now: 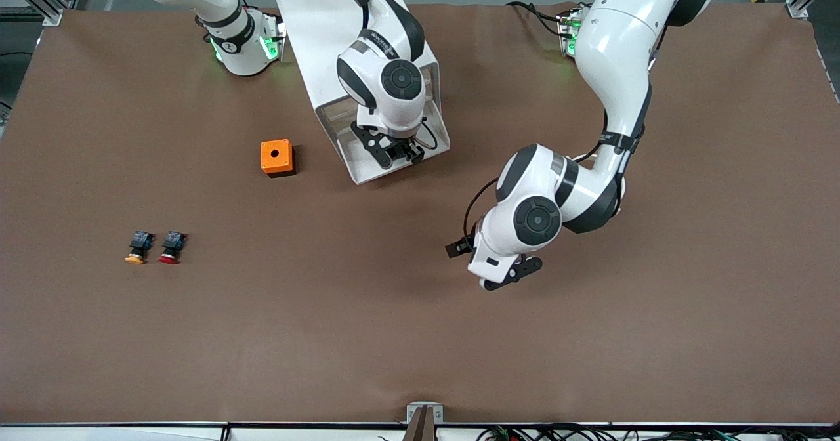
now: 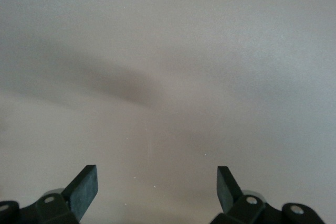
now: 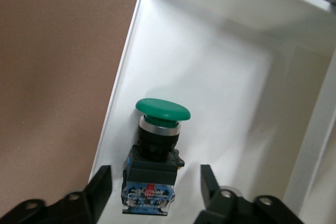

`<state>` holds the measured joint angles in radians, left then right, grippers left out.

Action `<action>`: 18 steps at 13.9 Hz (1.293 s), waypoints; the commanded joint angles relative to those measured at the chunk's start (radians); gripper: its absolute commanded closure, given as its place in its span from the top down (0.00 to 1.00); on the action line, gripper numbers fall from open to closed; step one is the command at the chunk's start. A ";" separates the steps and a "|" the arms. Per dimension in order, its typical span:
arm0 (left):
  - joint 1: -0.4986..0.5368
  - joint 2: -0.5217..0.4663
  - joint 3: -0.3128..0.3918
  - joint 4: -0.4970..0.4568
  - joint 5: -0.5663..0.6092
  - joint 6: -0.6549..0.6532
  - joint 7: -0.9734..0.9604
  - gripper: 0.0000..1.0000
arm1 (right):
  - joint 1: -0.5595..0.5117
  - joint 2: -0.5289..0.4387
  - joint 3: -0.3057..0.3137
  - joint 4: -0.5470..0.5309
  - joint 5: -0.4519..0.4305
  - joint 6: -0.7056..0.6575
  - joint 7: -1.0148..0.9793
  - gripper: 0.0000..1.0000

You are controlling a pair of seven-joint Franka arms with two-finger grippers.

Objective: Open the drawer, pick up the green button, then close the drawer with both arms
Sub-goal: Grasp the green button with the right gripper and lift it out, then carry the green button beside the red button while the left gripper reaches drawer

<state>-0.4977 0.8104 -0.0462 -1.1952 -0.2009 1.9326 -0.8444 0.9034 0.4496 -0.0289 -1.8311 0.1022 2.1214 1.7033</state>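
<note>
The drawer (image 1: 359,169) stands pulled out of the white cabinet (image 1: 308,41). In it lies the green-capped button (image 3: 157,150) on its side, close to the drawer's wall (image 3: 126,77). My right gripper (image 3: 155,182) is down in the drawer and open, one finger on each side of the button's black-and-blue body with a gap at both. In the front view the right gripper (image 1: 397,155) hides the button. My left gripper (image 1: 512,275) hangs open over bare brown table (image 2: 168,77), toward the left arm's end, with nothing between its fingers (image 2: 84,187).
An orange box (image 1: 276,157) with a round hole sits beside the drawer, toward the right arm's end. A yellow-capped button (image 1: 138,247) and a red-capped button (image 1: 172,247) lie side by side nearer the front camera.
</note>
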 commanded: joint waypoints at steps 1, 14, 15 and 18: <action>-0.024 -0.011 0.009 -0.015 0.029 0.016 -0.001 1.00 | 0.012 -0.005 -0.005 0.003 0.019 -0.011 0.013 0.40; -0.079 -0.011 0.017 -0.018 0.055 0.028 -0.050 1.00 | -0.194 -0.009 -0.011 0.280 0.105 -0.299 -0.341 0.00; -0.090 -0.011 0.015 -0.024 0.081 0.028 -0.062 1.00 | -0.230 -0.018 -0.015 0.279 0.105 -0.305 -0.501 0.00; -0.125 -0.011 0.015 -0.029 0.109 0.029 -0.077 1.00 | -0.378 -0.064 -0.019 0.260 0.096 -0.353 -0.822 0.00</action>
<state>-0.5946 0.8106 -0.0447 -1.2050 -0.1202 1.9442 -0.9049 0.6215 0.4337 -0.0606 -1.5507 0.1830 1.8007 1.0652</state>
